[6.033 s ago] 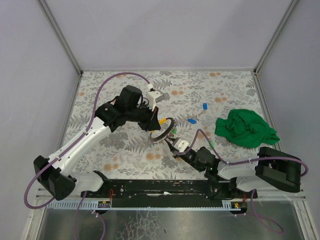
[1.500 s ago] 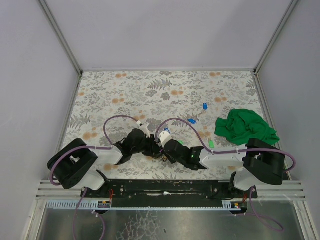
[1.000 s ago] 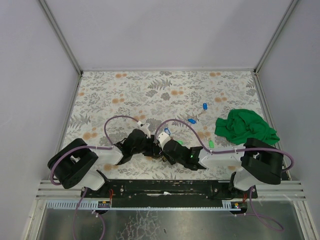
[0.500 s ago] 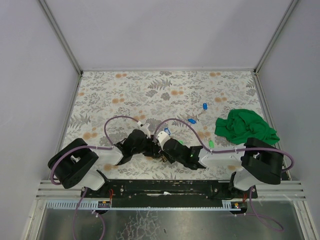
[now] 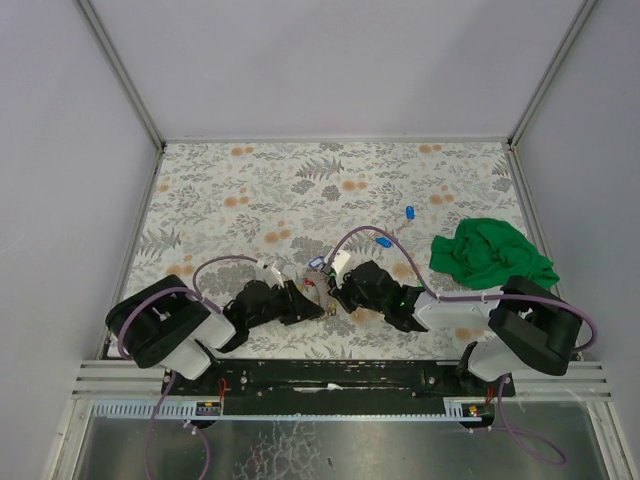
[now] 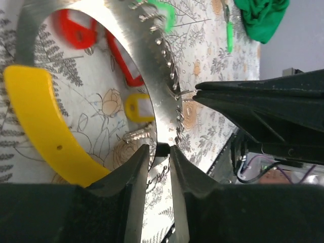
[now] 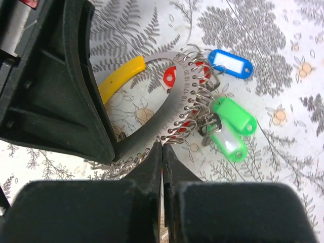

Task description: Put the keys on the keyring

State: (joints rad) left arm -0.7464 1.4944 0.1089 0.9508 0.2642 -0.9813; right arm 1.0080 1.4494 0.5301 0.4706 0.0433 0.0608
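The left claw [image 6: 158,150] gripped the ring [image 6: 129,38] by its rim. The right claw [image 7: 161,147], pinched shut, sat at the ring's looped edge, with the keys [image 7: 234,121] just to its right.

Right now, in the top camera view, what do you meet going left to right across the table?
In order: left arm → keyring → blue key → second blue key → cloth. The right arm spans several of these, so it has no place in the order.
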